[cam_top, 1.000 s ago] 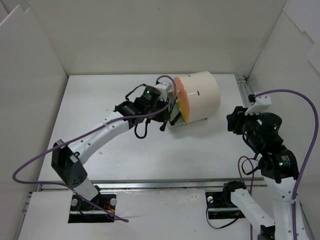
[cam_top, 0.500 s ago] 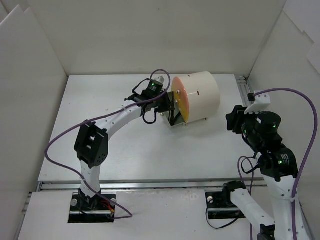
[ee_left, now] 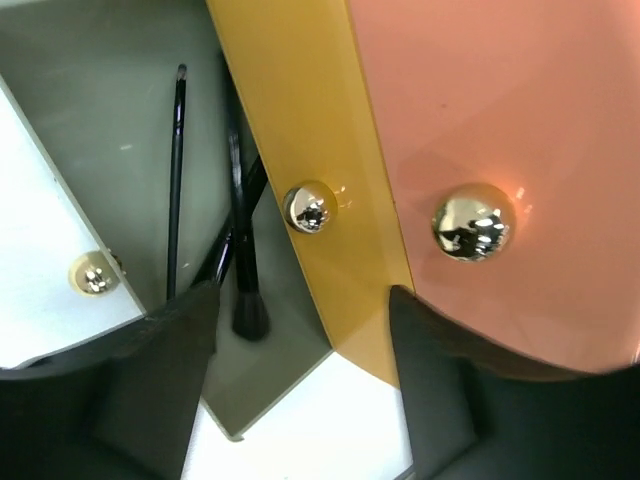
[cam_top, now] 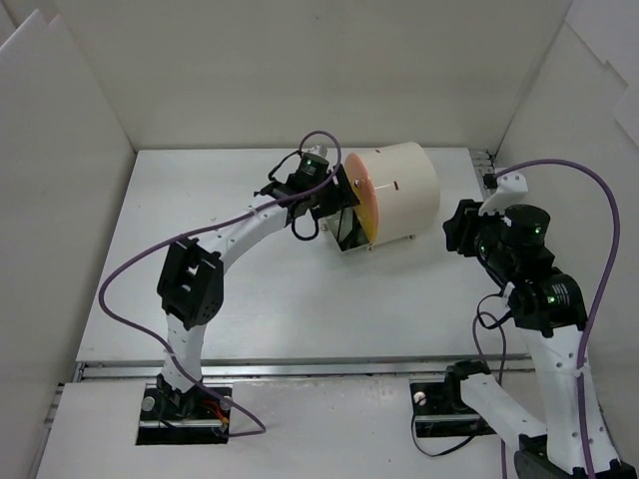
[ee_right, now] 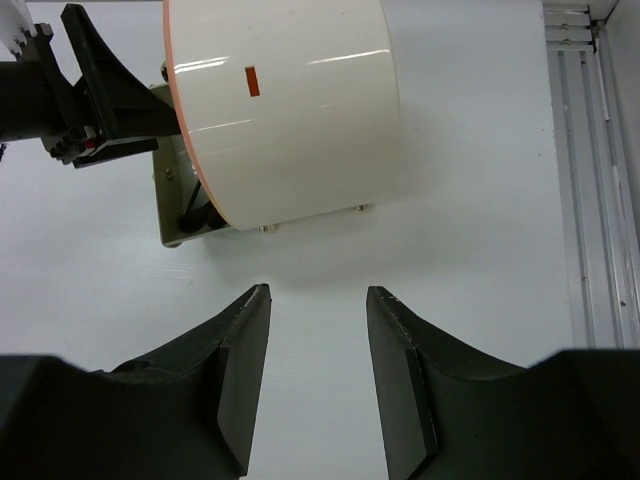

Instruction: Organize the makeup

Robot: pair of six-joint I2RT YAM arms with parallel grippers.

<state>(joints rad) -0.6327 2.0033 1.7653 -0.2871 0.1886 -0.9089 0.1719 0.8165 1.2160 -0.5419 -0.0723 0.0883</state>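
Note:
Makeup shows only as thin black brushes (ee_left: 177,170) and a thicker black brush (ee_left: 247,300) lying in a pulled-out grey drawer (ee_left: 100,90) of the cream cylinder (cam_top: 399,190). My left gripper (ee_left: 300,345) is open right against the cylinder's front. The lower corner of the yellow drawer front (ee_left: 300,100) sits between its fingers, its gold knob (ee_left: 309,208) just above them. A pink drawer front (ee_left: 500,110) with its own knob is to the right. My right gripper (ee_right: 317,292) hangs open over bare table, short of the cylinder (ee_right: 290,100), holding nothing.
The grey drawer (cam_top: 346,232) sticks out at the cylinder's lower left, with the left gripper (cam_top: 334,200) over it. White walls enclose the table on three sides. A metal rail (ee_right: 585,180) runs along the right edge. The right gripper (cam_top: 461,232) is right of the cylinder.
The left gripper has opened and moved closer to the drawer fronts, its elbow swinging in toward the table's middle. The right arm has shifted slightly up and left.

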